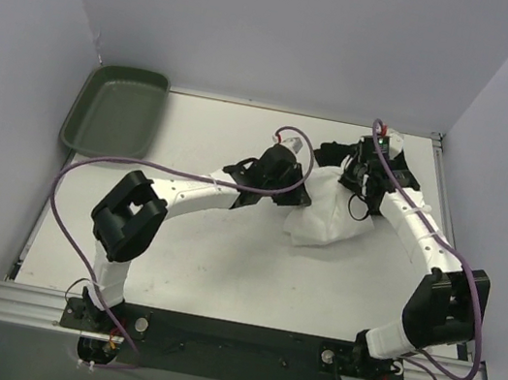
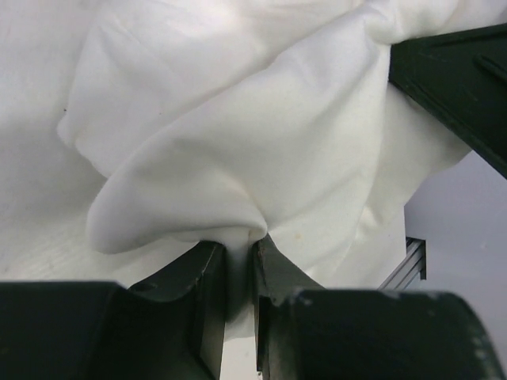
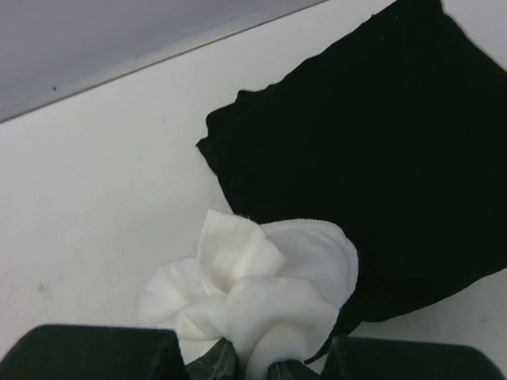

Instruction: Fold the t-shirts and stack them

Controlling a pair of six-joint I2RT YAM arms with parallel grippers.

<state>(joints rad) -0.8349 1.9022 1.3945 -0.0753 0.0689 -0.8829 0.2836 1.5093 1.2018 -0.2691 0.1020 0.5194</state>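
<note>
1. Tray (image 1: 115,111): dark green, at the far left corner of the counter (image 1: 221,263), well apart from the cloth.
2. Left fingers (image 2: 218,269): closed on a fold of the white t-shirt. The cloth is pinched in the narrow gap between them, at the shirt's left edge.
3. White t-shirt (image 1: 320,219): crumpled, hanging right of centre over the counter, held at both sides. Up close it shows deep rounded folds (image 2: 261,142).
4. Black t-shirt (image 3: 380,166): lies on the counter at the far right, just beyond the white one and partly hidden under the right arm in the overhead view.
5. Right fingers (image 3: 218,364): closed on a bunched white corner (image 3: 261,289), which overlaps the black shirt's near edge.
</note>
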